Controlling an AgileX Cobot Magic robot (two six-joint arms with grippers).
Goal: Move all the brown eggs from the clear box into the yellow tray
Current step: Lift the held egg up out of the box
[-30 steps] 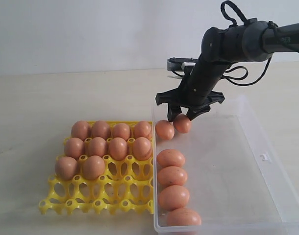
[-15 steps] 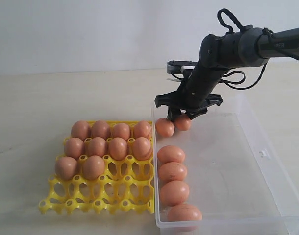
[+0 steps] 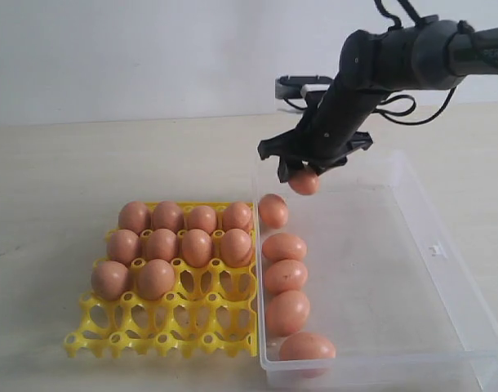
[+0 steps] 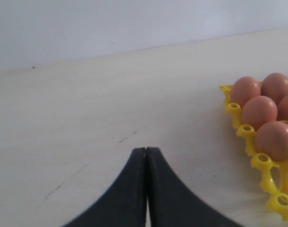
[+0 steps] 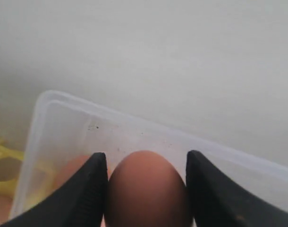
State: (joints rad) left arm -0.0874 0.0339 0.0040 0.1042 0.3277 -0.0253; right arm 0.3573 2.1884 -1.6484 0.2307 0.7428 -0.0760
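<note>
My right gripper [image 3: 302, 173] is shut on one brown egg [image 3: 304, 183] and holds it just above the far left corner of the clear box [image 3: 445, 245]. In the right wrist view the egg [image 5: 146, 189] sits between the two black fingers, over the box wall [image 5: 45, 123]. Several more brown eggs [image 3: 286, 276] lie in a row along the box's left wall. The yellow tray [image 3: 192, 322] stands left of the box, with several eggs [image 3: 163, 243] filling its far rows and two in the third row. My left gripper [image 4: 146, 149] is shut and empty over bare table, beside the tray's corner [image 4: 264, 163].
The right arm [image 3: 396, 65] reaches in from the upper right over the box's far end. The tray's near rows of cups [image 3: 159, 335] hold nothing. The right part of the box floor [image 3: 380, 286] is bare.
The right gripper has closed on one of the two eggs at the box's far left corner and lifted it. The other egg stayed, and the row of eggs shifted slightly.
</note>
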